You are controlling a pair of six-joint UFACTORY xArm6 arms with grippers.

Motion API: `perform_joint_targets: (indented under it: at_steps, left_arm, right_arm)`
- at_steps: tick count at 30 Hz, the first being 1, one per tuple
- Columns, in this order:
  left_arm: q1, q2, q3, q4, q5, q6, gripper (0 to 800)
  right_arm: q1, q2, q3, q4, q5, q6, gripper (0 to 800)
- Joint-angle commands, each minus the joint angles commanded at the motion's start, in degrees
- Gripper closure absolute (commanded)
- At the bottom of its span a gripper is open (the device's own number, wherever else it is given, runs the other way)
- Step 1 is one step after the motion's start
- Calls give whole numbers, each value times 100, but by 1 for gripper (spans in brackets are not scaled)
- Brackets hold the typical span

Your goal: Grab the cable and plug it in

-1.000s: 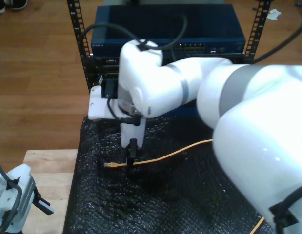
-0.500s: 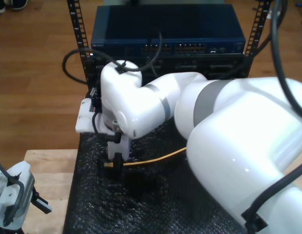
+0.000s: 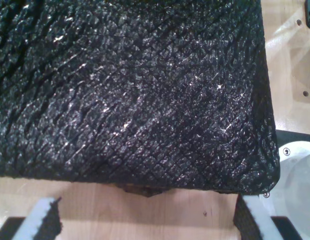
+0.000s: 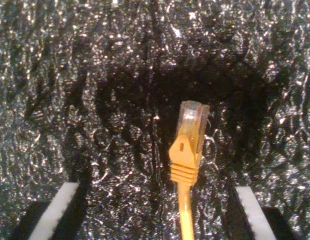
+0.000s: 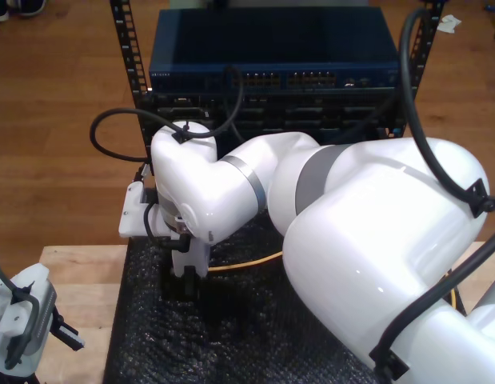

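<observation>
The cable (image 4: 185, 200) is yellow-orange and lies on the black mat (image 4: 94, 75), with its clear plug (image 4: 193, 116) pointing away from the camera. My second gripper (image 4: 152, 215) is open and low over the mat, and its pale fingertips (image 4: 57, 212) stand wide apart on either side of the cable just behind the plug. In the exterior view, my second gripper (image 5: 185, 282) reaches down onto the mat and covers the plug, while the cable (image 5: 247, 260) trails toward that view's right. My first gripper (image 3: 147, 222) is open over the mat's corner, at the exterior view's lower left (image 5: 67, 334).
A blue network switch (image 5: 271, 44) with rows of ports (image 5: 287, 80) sits in a black rack behind the mat. The black mat (image 5: 255, 336) lies on a wooden table (image 5: 79, 276). Thick black arm cables (image 5: 111, 132) loop above. The big white second arm fills the exterior view's right.
My second gripper has slid along the cable toward the exterior view's left and now stands over the plug end, hiding it there. The first gripper has stayed put.
</observation>
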Motion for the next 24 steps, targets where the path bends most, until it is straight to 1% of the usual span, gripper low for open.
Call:
perform_joint_targets:
  at_steps: [4, 9, 19, 22, 24]
  left_arm:
    - [0, 0, 0, 0, 9, 0, 0]
    - [0, 0, 0, 0, 18, 0, 0]
    - [0, 0, 0, 0, 26, 0, 0]
    - [0, 0, 0, 0, 26, 0, 0]
    - [0, 0, -9, 0, 26, 0, 0]
  right_arm:
    - [0, 0, 0, 0, 0, 9, 180]
    - [0, 35, -26, -18, -9, 141, 181]
    - [132, 35, 53, -607, -273, 563, 181]
    - [158, 35, 44, -668, -281, 695, 188]
    - [158, 44, 44, -668, -281, 712, 209]
